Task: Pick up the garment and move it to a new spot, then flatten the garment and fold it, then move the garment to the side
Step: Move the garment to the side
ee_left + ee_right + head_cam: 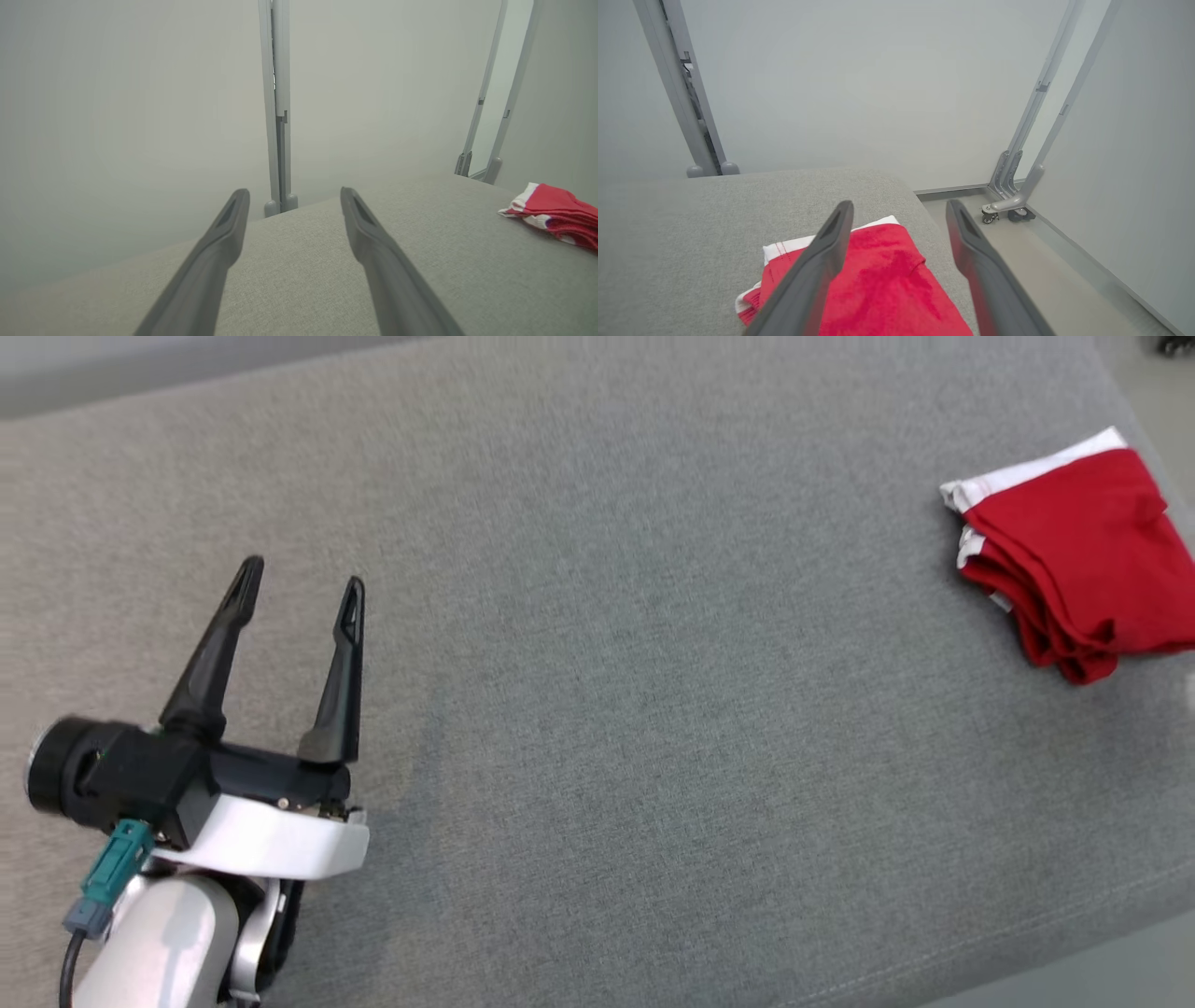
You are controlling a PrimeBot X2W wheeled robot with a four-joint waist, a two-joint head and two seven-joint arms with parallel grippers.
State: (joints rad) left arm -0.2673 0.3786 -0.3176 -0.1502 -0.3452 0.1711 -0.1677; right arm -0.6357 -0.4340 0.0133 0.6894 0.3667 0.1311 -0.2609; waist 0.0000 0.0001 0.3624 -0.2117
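Folded red garment (1074, 551) is sitting at the right edge of the grey cushion top (653, 709) — both grippers are standing wide, gripping nothing.

Garment is lying in a compact stack, white trim showing along its far and left edges, close to the cushion's far right corner. Left gripper (302, 575) is hanging over the near left of the cushion, well apart from the garment, fingers spread and pointing away from the robot. Right gripper (900, 204) is hovering short of the garment, on its near side, fingers splayed with nothing between them — in the right wrist view its left finger is crossing the red cloth and its right finger is lying over the floor past the cushion edge. The tips aren't touching the cloth. A castor foot (1008, 212) is standing on the floor beyond.
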